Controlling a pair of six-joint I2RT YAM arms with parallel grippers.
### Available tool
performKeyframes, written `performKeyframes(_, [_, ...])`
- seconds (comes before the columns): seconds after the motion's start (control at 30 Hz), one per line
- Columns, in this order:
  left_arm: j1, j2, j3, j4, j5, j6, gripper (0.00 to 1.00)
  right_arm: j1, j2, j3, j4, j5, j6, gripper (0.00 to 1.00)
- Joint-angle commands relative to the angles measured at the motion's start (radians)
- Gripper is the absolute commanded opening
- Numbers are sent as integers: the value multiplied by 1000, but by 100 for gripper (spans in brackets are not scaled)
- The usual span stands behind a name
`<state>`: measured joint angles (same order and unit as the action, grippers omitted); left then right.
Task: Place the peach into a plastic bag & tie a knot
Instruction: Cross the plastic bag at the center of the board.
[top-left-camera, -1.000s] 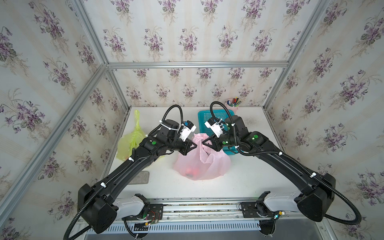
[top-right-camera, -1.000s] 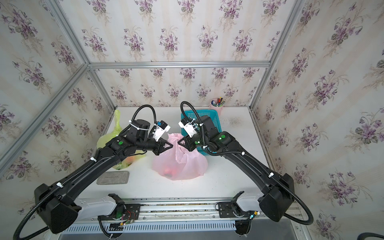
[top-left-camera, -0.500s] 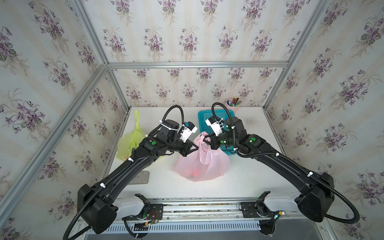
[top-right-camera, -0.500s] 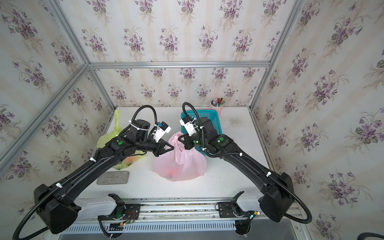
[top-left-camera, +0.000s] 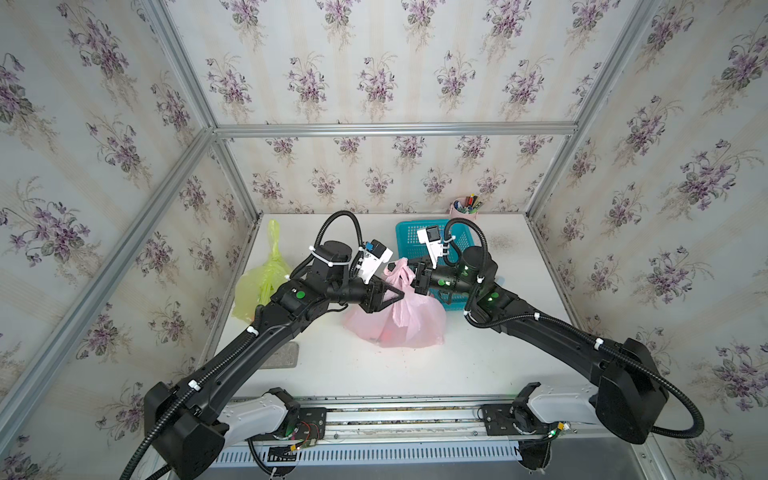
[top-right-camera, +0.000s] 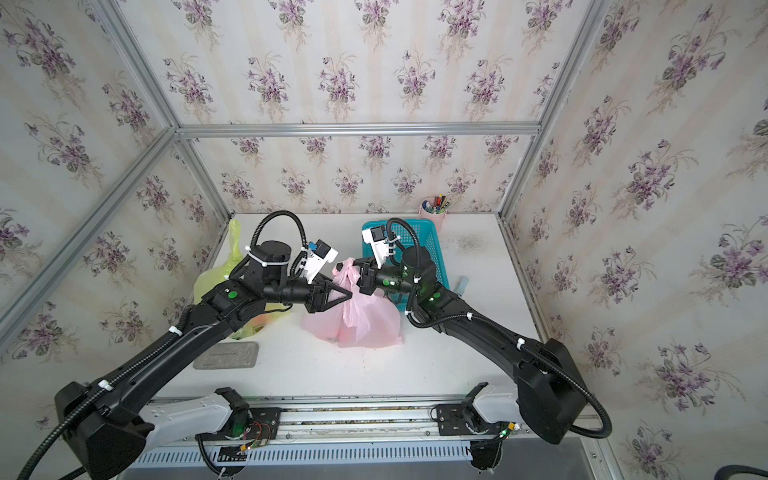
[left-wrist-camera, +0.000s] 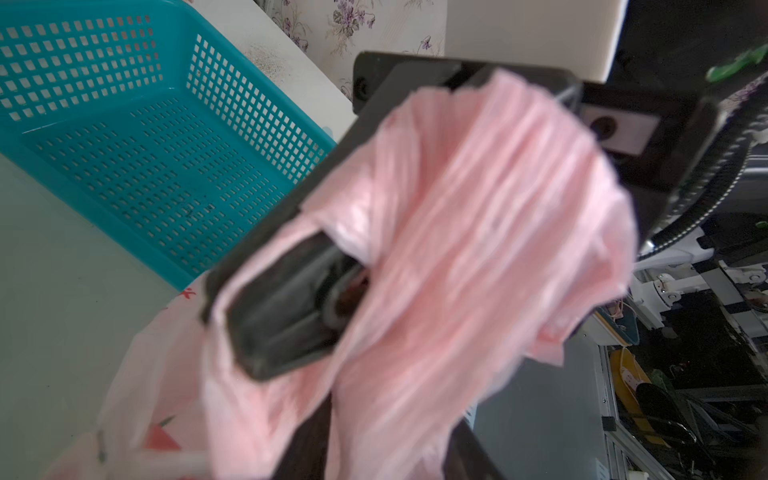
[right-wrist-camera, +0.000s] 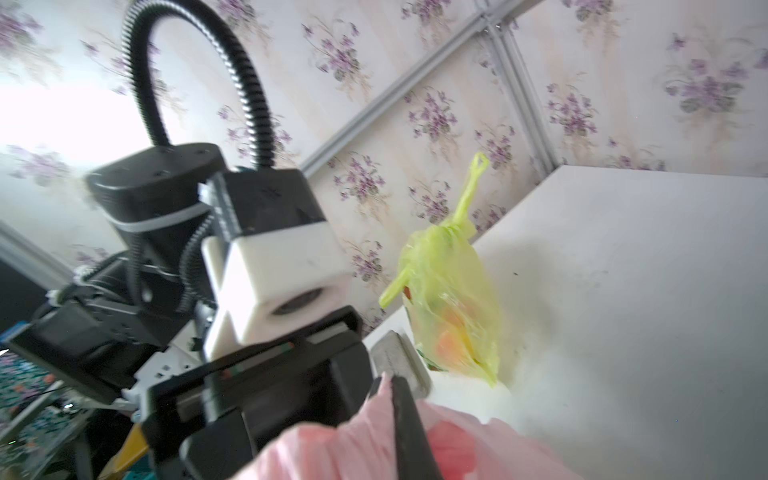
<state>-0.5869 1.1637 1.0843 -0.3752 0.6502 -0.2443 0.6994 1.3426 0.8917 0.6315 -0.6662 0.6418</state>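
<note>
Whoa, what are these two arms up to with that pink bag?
They are tying up a pink plastic bag on the white table, with something reddish, likely the peach, inside. The right gripper is shut on the bag's gathered top, holding it up. The left gripper sits at the neck with its jaws apart.

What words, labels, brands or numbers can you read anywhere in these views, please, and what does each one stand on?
No text can be read in any view.
Faint marks on top of the grey block: too small to read.
Red print low on the pink bag: too blurred to read.
Coloured patches on the yellow-green bag: no letters can be made out.
</note>
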Motion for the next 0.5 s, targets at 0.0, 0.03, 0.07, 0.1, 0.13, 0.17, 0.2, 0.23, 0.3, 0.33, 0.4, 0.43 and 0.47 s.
performKeyframes(0.0, [-1,-43,-13,46,30,-9,63,0,27,27,279,-115,156,0])
performKeyframes(0.03, [1,-65,-19,45,23,-6,66,0,35,45,270,-129,152,0])
performKeyframes(0.07, [3,-96,-26,43,19,-6,69,-2,45,64,258,-149,146,0])
performKeyframes(0.1, [8,-127,-34,37,16,-5,70,-5,55,85,248,-165,137,0])
performKeyframes(0.13, [15,-152,-36,27,11,-5,72,-7,63,100,233,-174,130,0])
performKeyframes(0.17, [28,-181,-36,11,15,-4,72,-13,73,117,224,-190,125,0])
performKeyframes(0.2, [42,-208,-38,-5,22,-1,73,-20,83,134,222,-211,124,0])
performKeyframes(0.23, [59,-228,-39,-21,25,0,74,-24,93,148,222,-229,126,0])
performKeyframes(0.3, [112,-269,-35,-63,44,5,74,-32,113,173,220,-253,124,0])
performKeyframes(0.33, [141,-284,-35,-71,62,0,74,-35,122,184,217,-263,122,0])
performKeyframes(0.4, [223,-312,-34,-74,125,-23,73,-41,142,206,214,-279,125,0])
performKeyframes(0.43, [251,-321,-28,-74,142,-31,71,-43,151,215,212,-289,125,0])
performKeyframes(0.47, [277,-329,-22,-75,159,-38,69,-43,161,224,212,-299,128,0])
